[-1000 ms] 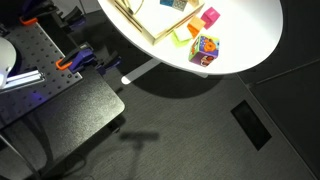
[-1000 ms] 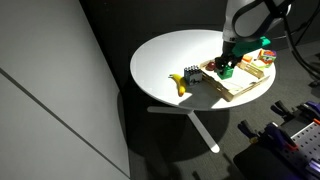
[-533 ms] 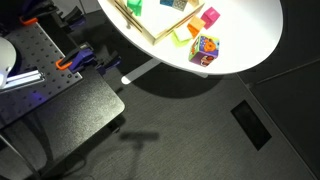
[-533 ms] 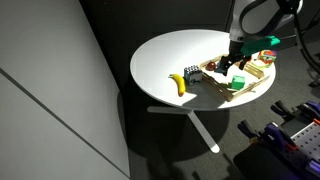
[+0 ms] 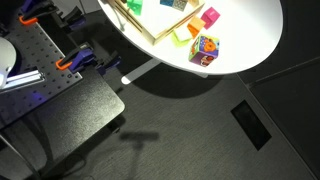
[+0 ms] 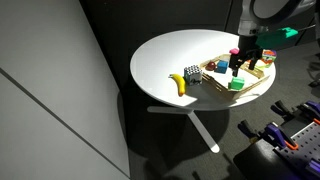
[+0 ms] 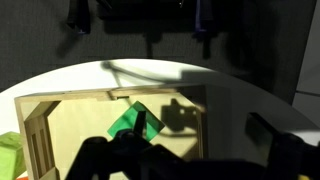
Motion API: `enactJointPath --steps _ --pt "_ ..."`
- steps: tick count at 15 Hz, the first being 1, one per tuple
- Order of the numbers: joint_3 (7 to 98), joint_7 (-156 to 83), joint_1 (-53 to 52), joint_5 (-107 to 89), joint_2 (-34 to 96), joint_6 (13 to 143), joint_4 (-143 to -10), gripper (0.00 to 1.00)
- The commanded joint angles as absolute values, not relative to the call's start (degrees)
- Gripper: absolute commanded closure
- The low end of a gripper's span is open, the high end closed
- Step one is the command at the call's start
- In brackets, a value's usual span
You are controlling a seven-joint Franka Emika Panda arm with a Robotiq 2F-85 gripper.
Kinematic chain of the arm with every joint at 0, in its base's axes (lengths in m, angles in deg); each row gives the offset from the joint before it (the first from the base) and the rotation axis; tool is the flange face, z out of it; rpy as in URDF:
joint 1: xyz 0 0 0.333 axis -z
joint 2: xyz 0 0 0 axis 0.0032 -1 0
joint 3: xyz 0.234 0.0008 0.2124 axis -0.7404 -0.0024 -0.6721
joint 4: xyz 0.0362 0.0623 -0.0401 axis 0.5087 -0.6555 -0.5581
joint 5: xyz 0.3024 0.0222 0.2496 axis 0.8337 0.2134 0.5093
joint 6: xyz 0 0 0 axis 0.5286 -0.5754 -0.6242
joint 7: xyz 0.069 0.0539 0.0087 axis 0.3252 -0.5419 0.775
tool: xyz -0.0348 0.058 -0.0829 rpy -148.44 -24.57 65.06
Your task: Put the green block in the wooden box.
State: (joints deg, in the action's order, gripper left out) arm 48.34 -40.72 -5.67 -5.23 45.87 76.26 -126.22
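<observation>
The green block [image 6: 236, 85] lies on the pale floor of the wooden box [image 6: 250, 92], near its front corner, with nothing gripping it. My gripper [image 6: 240, 68] hangs open just above and behind the block. In the wrist view the green block [image 7: 127, 122] rests tilted inside the wooden box [image 7: 35, 125], partly hidden by my dark left finger [image 7: 100, 155]. My gripper [image 7: 185, 140] is open there, with empty space between the fingers. At the top edge of an exterior view, the green block [image 5: 135, 5] shows inside the wooden box [image 5: 150, 32].
A banana [image 6: 180, 84] and a small dark object [image 6: 192, 73] lie on the round white table [image 6: 170, 55] beside the box. A multicoloured cube [image 5: 204, 48], a pink block [image 5: 210, 17] and a yellow-green block [image 5: 182, 33] sit near the table edge.
The gripper has opened and let go of the green block, which now rests in the box. The arm has lifted and moved slightly away from the block.
</observation>
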Motion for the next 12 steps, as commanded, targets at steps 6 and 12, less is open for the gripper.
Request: enactJointPath --steps 6,12 --pt "47.75 -39.07 -4.07 -3.35 56.79 77.89 -131.89 0.00" --pt "47.30 -40.45 -4.05 -4.20 55.76 76.86 -130.88 0.00"
